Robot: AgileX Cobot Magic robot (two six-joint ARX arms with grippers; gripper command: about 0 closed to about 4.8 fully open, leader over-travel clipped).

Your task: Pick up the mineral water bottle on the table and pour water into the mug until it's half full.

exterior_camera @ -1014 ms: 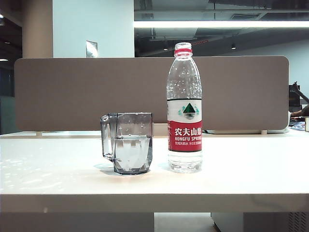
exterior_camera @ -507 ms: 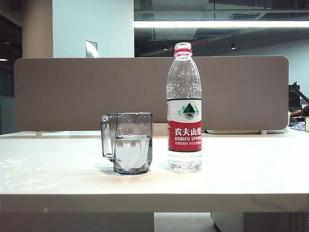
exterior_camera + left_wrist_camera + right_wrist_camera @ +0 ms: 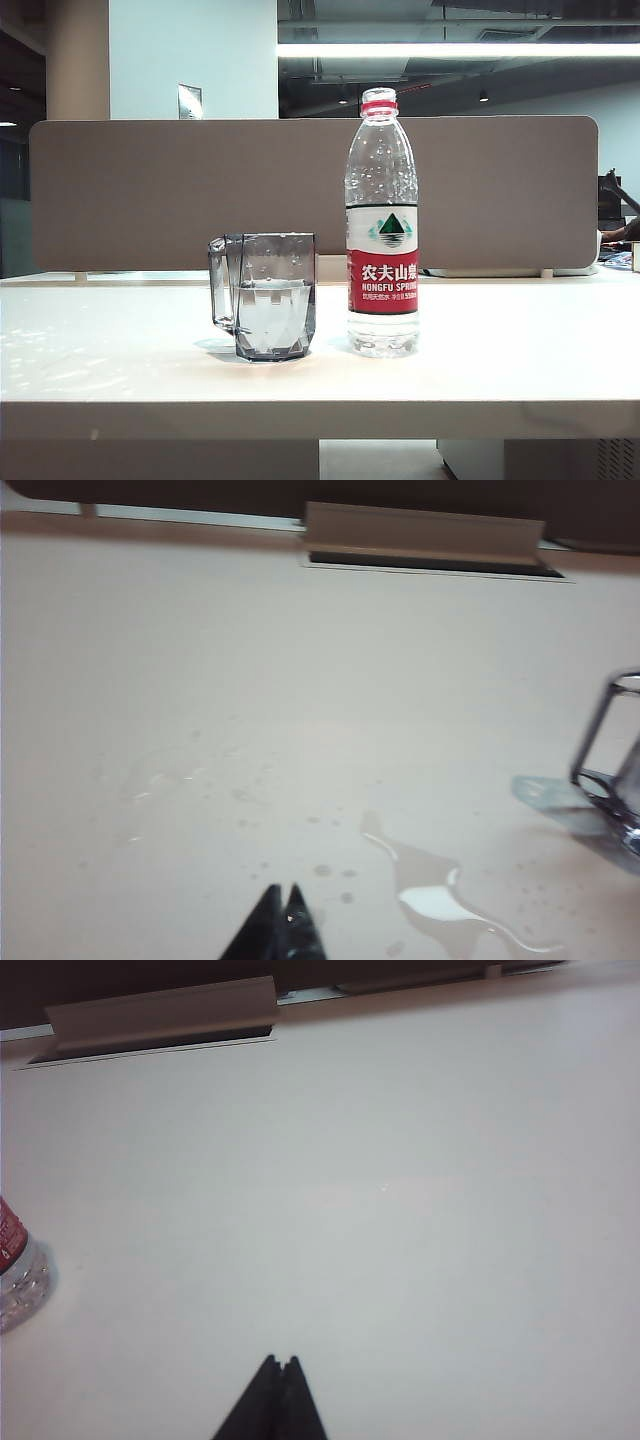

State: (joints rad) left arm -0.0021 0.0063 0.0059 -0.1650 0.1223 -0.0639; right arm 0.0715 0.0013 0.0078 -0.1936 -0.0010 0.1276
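Note:
The mineral water bottle (image 3: 382, 220) stands upright on the white table (image 3: 500, 350), uncapped, with little water (image 3: 382, 338) left at its base. Close beside it on the left stands the smoky grey mug (image 3: 265, 295), about half full of water (image 3: 268, 315). Neither arm shows in the exterior view. In the left wrist view my left gripper (image 3: 283, 890) is shut and empty over the tabletop, apart from the mug (image 3: 612, 760) at the frame's edge. In the right wrist view my right gripper (image 3: 281, 1361) is shut and empty, apart from the bottle's base (image 3: 18, 1280).
A spilled puddle (image 3: 440, 900) and scattered droplets lie on the table between the left gripper and the mug. A grey-brown partition panel (image 3: 150, 190) stands along the table's far edge, with a cable slot (image 3: 150, 1035) in front of it.

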